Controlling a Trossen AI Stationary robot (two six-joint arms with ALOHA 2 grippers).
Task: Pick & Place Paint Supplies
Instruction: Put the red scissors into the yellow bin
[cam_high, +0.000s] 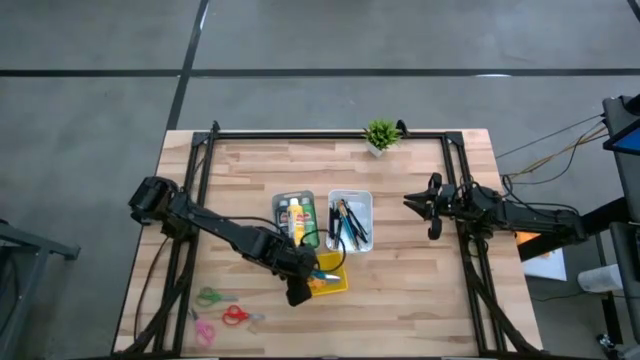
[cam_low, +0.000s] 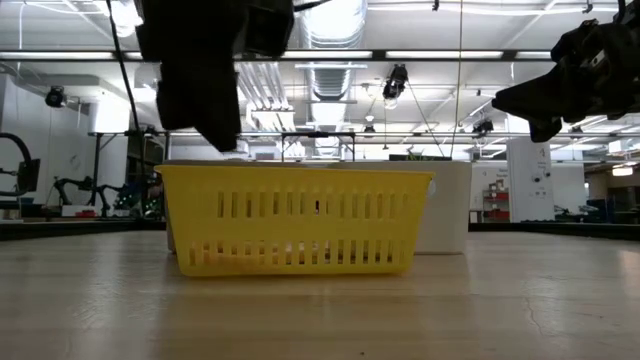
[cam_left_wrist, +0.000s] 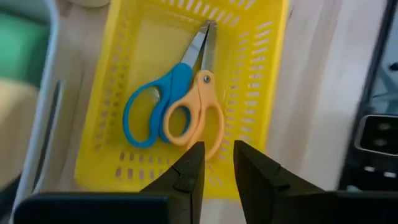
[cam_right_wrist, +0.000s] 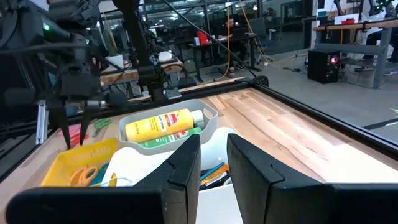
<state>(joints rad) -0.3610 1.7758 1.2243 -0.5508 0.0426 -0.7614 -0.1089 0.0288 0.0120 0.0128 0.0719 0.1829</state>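
Your left hand (cam_left_wrist: 216, 163) hangs just over the yellow plastic basket (cam_left_wrist: 261, 93), fingers a little apart, holding nothing. Blue and orange scissors (cam_left_wrist: 180, 109) lie inside. Paint bottles (cam_high: 296, 215) and brushes (cam_high: 350, 222) sit in trays. Three scissors (cam_high: 222, 315) wait on the wooden worktop (cam_high: 420, 290).

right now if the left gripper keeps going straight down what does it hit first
Most likely the orange scissors lying in the yellow basket: the left gripper hangs open right above their handles, the blue scissors just beside.
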